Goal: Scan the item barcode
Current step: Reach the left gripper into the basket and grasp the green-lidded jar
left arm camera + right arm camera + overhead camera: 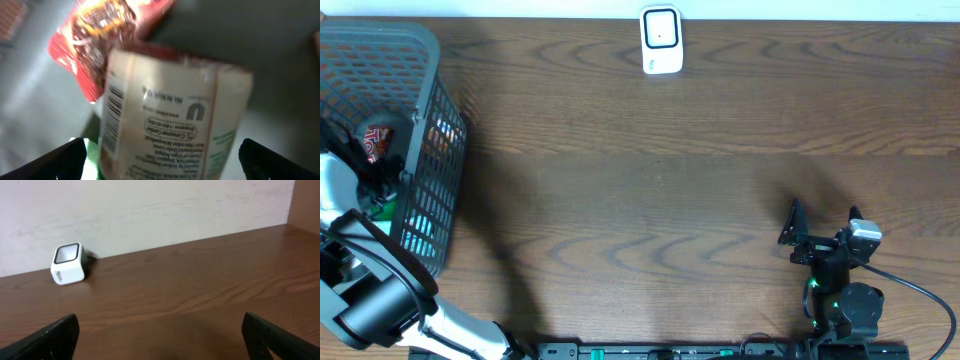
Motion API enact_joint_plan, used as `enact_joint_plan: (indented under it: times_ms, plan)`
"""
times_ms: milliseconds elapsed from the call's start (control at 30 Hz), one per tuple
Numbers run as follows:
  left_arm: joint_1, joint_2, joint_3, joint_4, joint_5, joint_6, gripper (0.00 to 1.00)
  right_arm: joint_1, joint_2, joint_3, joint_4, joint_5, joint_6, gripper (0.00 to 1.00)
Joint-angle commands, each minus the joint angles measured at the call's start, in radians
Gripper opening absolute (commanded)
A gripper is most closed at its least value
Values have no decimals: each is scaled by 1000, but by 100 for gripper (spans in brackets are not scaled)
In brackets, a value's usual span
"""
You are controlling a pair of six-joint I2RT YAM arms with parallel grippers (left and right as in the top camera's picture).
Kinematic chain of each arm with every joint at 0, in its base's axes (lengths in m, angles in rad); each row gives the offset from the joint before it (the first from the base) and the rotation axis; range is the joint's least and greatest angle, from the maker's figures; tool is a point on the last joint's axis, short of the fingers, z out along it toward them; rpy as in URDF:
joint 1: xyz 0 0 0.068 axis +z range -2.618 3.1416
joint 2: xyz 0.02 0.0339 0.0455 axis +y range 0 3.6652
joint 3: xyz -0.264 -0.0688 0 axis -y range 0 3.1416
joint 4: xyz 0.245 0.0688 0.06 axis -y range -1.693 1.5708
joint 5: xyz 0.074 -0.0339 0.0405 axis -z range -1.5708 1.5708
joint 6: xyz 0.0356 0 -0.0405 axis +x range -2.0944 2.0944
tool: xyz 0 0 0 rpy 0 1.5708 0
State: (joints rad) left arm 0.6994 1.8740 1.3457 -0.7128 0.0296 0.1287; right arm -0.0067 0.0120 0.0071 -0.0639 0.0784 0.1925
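One white packet [170, 115], one red packet [95, 35], one green packet — one basket [445, 180], one scanner [661, 40].

dark wood-grain table [650, 200], grey plastic mesh basket [438, 165], smooth white plastic scanner [661, 40], glossy pale packet [170, 125], shiny red wrapper [92, 35].

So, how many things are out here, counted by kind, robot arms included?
Baskets: 1, the grey basket
Scanners: 1, the white scanner
Packets I can make out in the basket: 3, a red packet, a white packet and a green packet
Robot arms: 2, left arm and right arm
Total: 7
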Motion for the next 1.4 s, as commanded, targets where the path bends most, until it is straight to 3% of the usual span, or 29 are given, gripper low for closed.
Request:
enact_joint_plan:
  times_ms: [0, 200, 433, 667, 900, 1167, 1367]
  plan:
    - [-1, 4, -35, 13, 13, -12, 98, 8, -5, -2, -4, 1, -14, 99]
    - [-1, 4, -96, 72, 26, -40, 99, 8, -5, -2, -4, 1, -14, 99]
    - [-1, 4, -100, 83, 27, -40, 75, 8, -5, -2, -4, 1, -14, 99]
    - [-1, -31, -85, 78, 26, -40, 68, 8, -5, -2, -4, 1, -14, 99]
    - [-1, -150, -85, 74, 27, -50, 67, 8, -5, -2, -4, 1, -14, 99]
    - [-1, -341, -85, 67, 27, -195, 67, 8, -5, -2, -4, 1, -14, 99]
    - [-1, -480, -85, 69, 27, -231, 67, 8, -5, -2, -4, 1, -14, 99]
